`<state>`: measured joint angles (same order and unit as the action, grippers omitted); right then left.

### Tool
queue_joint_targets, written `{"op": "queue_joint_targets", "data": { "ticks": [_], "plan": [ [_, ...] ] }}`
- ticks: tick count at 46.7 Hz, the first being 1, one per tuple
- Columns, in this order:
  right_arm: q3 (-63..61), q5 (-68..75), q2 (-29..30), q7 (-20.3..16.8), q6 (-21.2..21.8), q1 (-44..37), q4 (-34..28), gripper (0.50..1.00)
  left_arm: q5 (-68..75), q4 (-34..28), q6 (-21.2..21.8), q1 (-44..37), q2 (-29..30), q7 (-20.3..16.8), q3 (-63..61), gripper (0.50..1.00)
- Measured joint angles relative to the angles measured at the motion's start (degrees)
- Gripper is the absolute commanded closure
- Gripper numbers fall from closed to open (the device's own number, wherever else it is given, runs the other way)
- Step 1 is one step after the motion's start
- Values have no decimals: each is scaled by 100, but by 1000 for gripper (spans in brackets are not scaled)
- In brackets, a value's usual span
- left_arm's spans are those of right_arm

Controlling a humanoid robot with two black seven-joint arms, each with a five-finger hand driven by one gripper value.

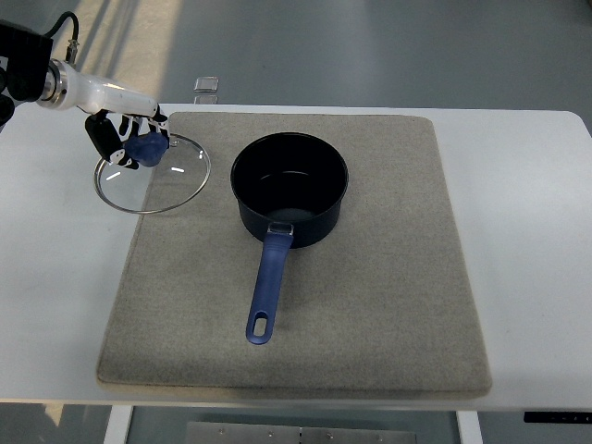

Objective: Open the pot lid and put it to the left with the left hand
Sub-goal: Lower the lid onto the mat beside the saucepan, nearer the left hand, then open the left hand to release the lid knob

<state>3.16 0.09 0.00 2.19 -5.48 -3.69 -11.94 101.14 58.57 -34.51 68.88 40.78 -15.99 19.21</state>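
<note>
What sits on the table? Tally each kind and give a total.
Pot: 1
Glass lid: 1, knob gripped by the left hand
Grey mat: 1
Small clear object at the table's far edge: 1
Total: 4

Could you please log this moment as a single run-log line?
left hand: gripping blue knob of glass lid | lid: off pot, overhanging mat's left edge | pot: open, on mat | right hand: not visible

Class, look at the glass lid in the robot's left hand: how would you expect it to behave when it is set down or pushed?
The glass lid looks rigid and probably fragile, being clear glass with a thin rim. It overhangs the mat edge, so it may rock. The left hand grips its blue knob, likely the surest hold.
</note>
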Motion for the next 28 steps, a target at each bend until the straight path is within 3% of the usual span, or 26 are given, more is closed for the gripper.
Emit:
{"op": "queue_joint_targets", "data": {
  "ticks": [12, 16, 18, 21, 28],
  "plan": [
    [0, 0, 0, 0, 0, 0, 4, 585, -41, -239, 208, -226, -262, 0, -2, 1000],
    [0, 0, 0, 0, 0, 0, 5, 585, -41, -326, 602, -346, -347, 0, -2, 847],
    [0, 0, 0, 0, 0, 0, 2, 585, -32, -371, 834, -414, -379, 0, -3, 804],
    [0, 0, 0, 0, -1, 0, 3, 585, -27, -418, 1052, -482, -413, 0, -8, 791],
    [0, 0, 0, 0, -1, 0, 2, 585, -68, -426, 1103, -516, -420, 0, -13, 712]
  ]
}}
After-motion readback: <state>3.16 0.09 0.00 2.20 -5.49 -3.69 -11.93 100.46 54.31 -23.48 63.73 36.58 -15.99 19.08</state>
